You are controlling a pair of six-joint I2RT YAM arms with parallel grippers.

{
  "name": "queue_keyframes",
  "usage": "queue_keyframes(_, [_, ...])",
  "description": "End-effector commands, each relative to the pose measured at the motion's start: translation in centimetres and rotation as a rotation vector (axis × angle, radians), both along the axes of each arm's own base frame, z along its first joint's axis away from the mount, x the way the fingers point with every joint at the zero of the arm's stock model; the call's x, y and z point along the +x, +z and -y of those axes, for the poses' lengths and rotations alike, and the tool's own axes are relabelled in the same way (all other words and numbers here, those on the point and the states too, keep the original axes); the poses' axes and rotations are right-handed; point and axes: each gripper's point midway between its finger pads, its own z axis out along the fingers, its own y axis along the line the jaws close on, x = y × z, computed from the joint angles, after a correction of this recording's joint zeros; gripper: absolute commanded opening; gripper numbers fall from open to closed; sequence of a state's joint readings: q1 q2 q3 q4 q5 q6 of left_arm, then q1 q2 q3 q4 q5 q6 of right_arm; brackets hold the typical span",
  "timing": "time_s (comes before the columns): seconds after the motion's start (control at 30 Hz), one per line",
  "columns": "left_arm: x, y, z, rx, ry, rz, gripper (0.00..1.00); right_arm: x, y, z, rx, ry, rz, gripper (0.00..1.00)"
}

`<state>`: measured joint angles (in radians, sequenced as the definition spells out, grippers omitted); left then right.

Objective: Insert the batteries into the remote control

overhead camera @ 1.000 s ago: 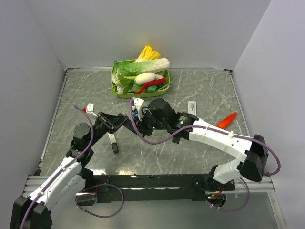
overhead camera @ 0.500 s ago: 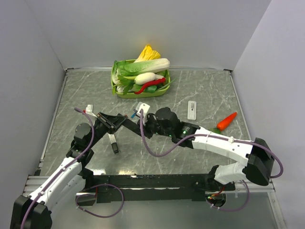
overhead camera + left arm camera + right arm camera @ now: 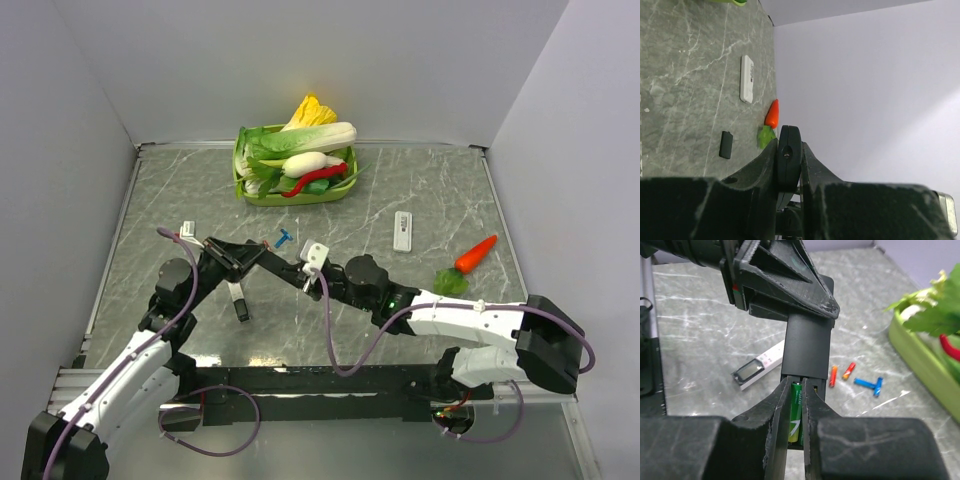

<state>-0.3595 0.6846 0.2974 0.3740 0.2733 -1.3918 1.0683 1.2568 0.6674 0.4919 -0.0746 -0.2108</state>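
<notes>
Right arm at the remote; right claw [image 3: 796,388] nearly shut, empty, left claw [image 3: 789,146] clamps one black remote [image 3: 807,347]; four batteries [image 3: 849,370] loose.

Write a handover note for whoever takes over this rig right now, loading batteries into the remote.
Left hand: shut on the black remote, held above the table.
Right hand: nearly shut, empty, at the remote's open end.
A red battery and blue batteries lie loose on the table.
Done: green battery at the compartment; cannot tell if seated.
To do: seat it, load the rest.
</notes>
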Motion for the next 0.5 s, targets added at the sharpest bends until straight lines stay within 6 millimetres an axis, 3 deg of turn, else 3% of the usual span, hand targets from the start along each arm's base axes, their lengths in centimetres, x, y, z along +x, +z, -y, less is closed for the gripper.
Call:
queue_keyframes(0.0, [-2.4, 11.7, -0.7, -0.278, -0.038, 0.269, 0.01, -1.4, -8.7, 2.3, -0.288, -0.003, -0.056, 0.22])
queue_keyframes(0.13, [-2.5, 11.7, -0.7, -0.275, -0.037, 0.269, 0.01, -1.5, -9.3, 2.2, -0.290, -0.011, -0.070, 0.28])
queue_keyframes(0.17, [-2.5, 11.7, -0.7, -0.274, -0.037, 0.268, 0.01, -1.6, -9.3, 2.2, -0.283, -0.010, -0.074, 0.35])
queue_keyframes(0.27, [-2.4, 11.5, -0.8, -0.260, -0.028, 0.267, 0.01, -2.0, -9.1, 2.0, -0.276, 0.007, -0.076, 0.41])
queue_keyframes(0.47, [-1.7, 9.7, -0.6, -0.158, -0.005, 0.247, 0.01, -3.0, -7.7, 1.3, -0.276, 0.040, -0.046, 0.43])
